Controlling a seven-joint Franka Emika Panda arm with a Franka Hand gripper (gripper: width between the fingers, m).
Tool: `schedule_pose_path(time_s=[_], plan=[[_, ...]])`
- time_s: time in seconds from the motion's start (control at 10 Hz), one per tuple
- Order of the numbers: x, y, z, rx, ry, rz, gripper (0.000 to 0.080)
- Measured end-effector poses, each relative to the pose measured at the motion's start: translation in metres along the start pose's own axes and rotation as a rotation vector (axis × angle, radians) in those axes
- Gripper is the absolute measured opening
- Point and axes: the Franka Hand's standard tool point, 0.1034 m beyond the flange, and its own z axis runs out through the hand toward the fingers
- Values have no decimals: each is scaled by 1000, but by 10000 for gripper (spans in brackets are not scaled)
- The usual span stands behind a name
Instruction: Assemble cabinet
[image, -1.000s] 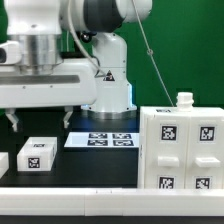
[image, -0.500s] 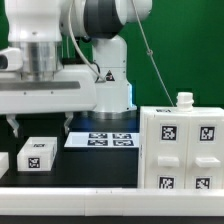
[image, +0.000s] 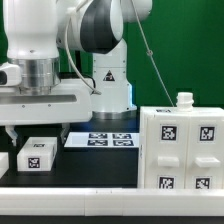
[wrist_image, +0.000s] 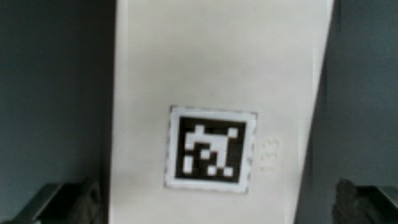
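Note:
The cabinet (image: 180, 148) is the large white box with tags on its faces, at the exterior view's right, with a small white knob (image: 183, 100) on top. At the exterior view's left lies a small white tagged block (image: 38, 153). My gripper (image: 37, 135) hangs right over it, open. In the wrist view the block (wrist_image: 217, 90) lies lengthwise between my dark fingertips (wrist_image: 71, 205), with a gap showing on each side. The gripper (wrist_image: 217, 207) is open and holds nothing.
The marker board (image: 105, 140) lies flat on the black table between the arm's base and the cabinet. The corner of another small white block (image: 3, 160) shows at the exterior view's left edge. A green curtain hangs behind.
The gripper has come down towards the small white block, staying open. The block and the cabinet have not moved.

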Motion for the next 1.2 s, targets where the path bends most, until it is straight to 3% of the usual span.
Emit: schedule_pose_path(time_s=[0.4, 0.5, 0.6, 1.2], plan=[[-7, -1, 16, 0, -23, 12, 649], [-7, -3, 17, 0, -25, 19, 649], [-7, -2, 17, -1, -25, 17, 551], [-7, -2, 17, -1, -25, 17, 555]])
